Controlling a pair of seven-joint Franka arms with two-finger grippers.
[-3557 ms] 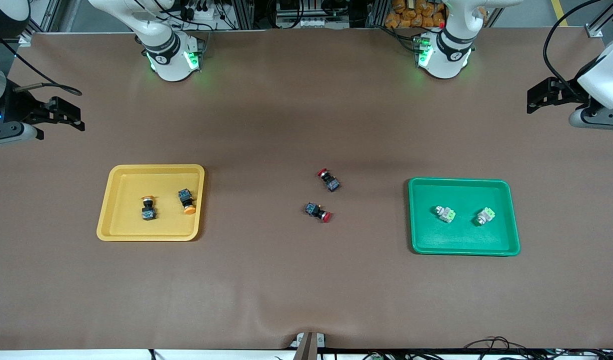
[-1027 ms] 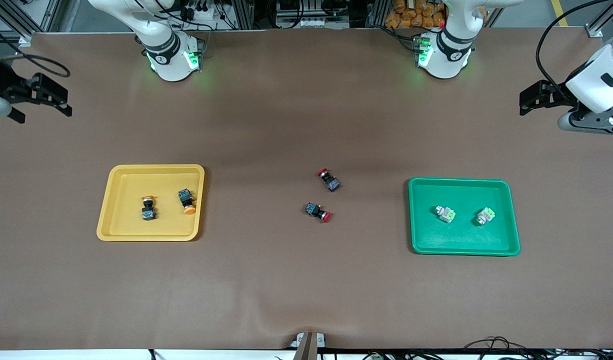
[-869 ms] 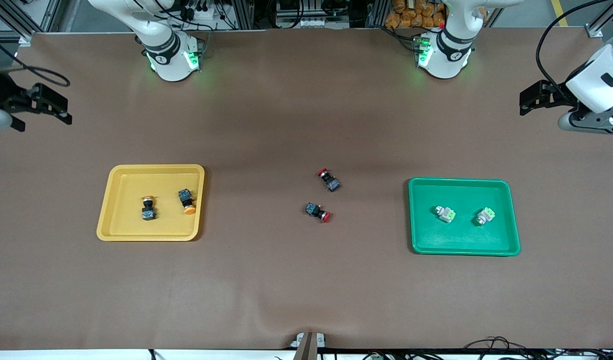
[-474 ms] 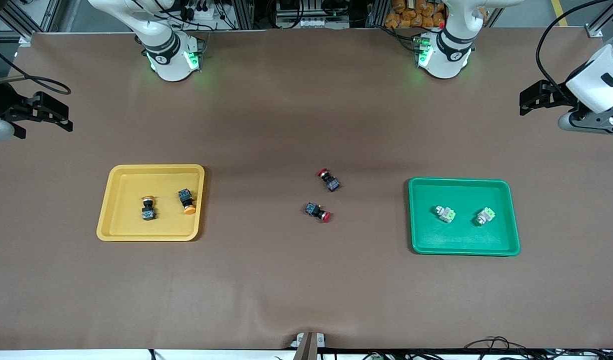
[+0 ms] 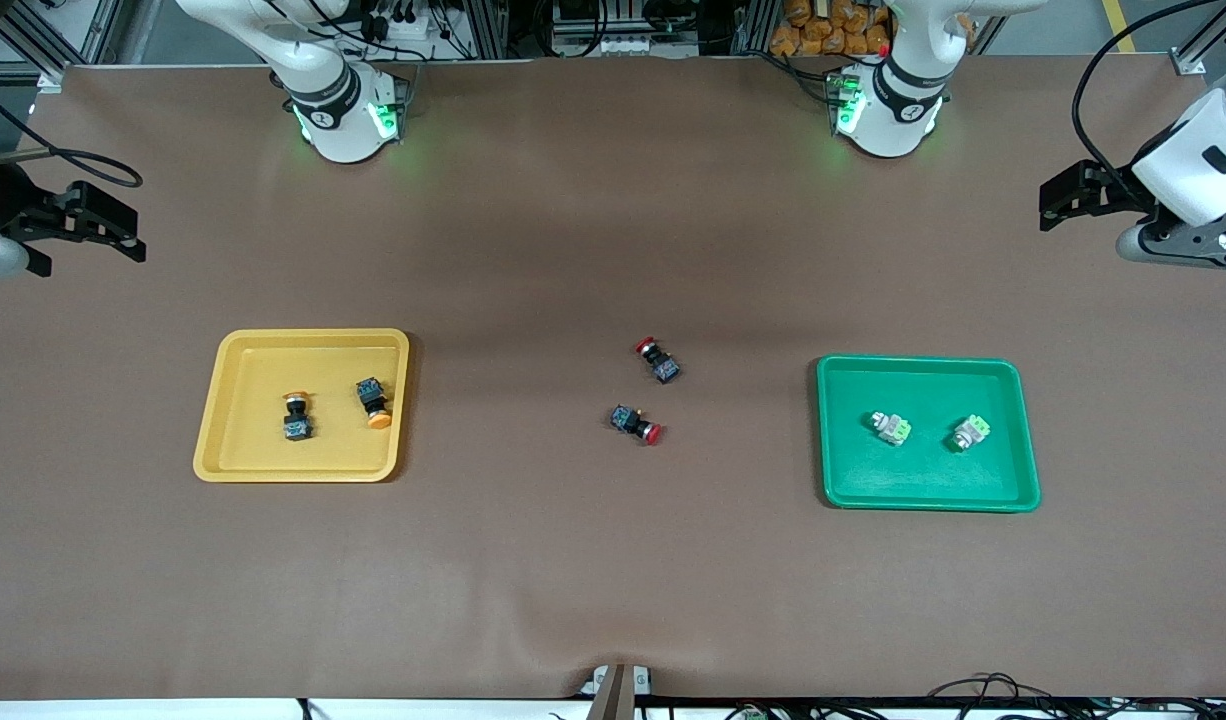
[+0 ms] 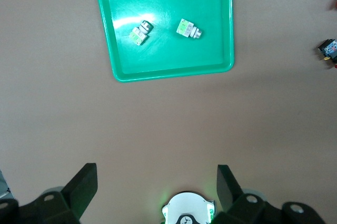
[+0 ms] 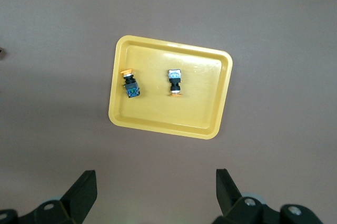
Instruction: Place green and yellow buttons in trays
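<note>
Two black buttons with orange-yellow caps (image 5: 296,416) (image 5: 374,402) lie in the yellow tray (image 5: 253,440) toward the right arm's end of the table. Two pale grey buttons with green caps (image 5: 890,428) (image 5: 971,432) lie in the green tray (image 5: 923,480) toward the left arm's end. My right gripper (image 5: 123,225) hangs open and empty high over the table's edge, well away from the yellow tray (image 7: 168,113). My left gripper (image 5: 1058,200) is open and empty too, high above the table's other end, with the green tray (image 6: 168,50) well below it.
Two black buttons with red caps (image 5: 658,359) (image 5: 636,424) lie on the brown mat midway between the trays. Both arm bases (image 5: 343,110) (image 5: 888,105) stand along the table's back edge. One red-capped button (image 6: 329,50) shows at the left wrist view's border.
My right gripper shifted a little over the table's end, then stopped about half a second ago. The left arm shifted slightly too; the trays and all the buttons have stayed put.
</note>
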